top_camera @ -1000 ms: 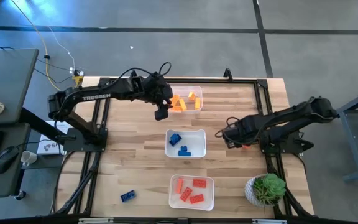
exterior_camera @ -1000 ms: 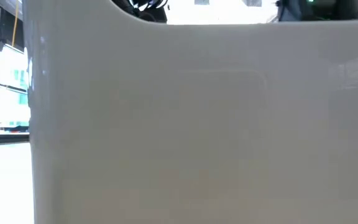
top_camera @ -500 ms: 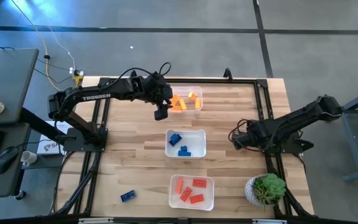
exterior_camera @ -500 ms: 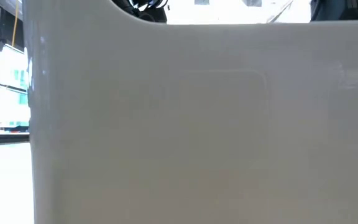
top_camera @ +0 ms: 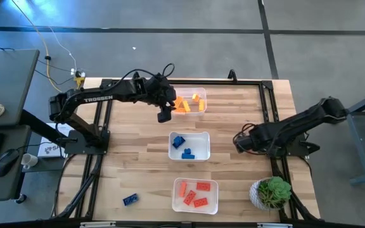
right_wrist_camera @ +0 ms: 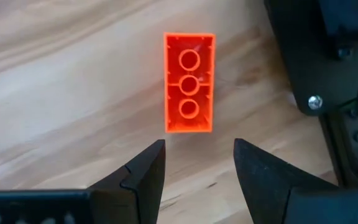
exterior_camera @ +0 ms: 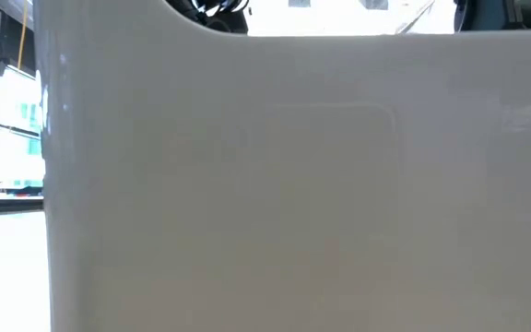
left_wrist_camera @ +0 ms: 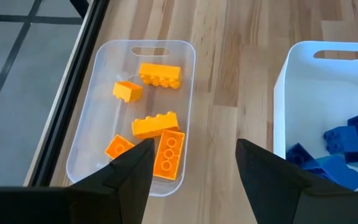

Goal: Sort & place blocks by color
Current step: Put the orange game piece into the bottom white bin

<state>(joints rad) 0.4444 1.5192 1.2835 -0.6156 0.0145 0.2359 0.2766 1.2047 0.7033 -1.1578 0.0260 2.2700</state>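
Note:
My right gripper (right_wrist_camera: 194,152) is open and hangs over a single red block (right_wrist_camera: 189,83) that lies on the wood with its hollow underside up, just beyond the fingertips and untouched. In the high view this gripper (top_camera: 237,144) is near the table's right edge, and the arm hides the block. My left gripper (left_wrist_camera: 191,168) is open and empty, held above the table beside the tub of yellow-orange blocks (left_wrist_camera: 156,126), at the tub's left end (top_camera: 164,116). Blue blocks (top_camera: 182,147) and red blocks (top_camera: 195,194) lie in two more tubs. One blue block (top_camera: 130,199) lies loose near the front left.
Three tubs stand in a column down the table's middle: yellow (top_camera: 200,92), blue (top_camera: 204,136), red (top_camera: 213,183). A potted plant (top_camera: 271,192) stands at the front right corner. A white tub wall (exterior_camera: 275,184) fills the low view. Black frame rails run along the table's edges.
My right gripper has drawn back toward the table's right edge, staying open, and its arm now covers the red block in the high view. The block has stayed where it was.

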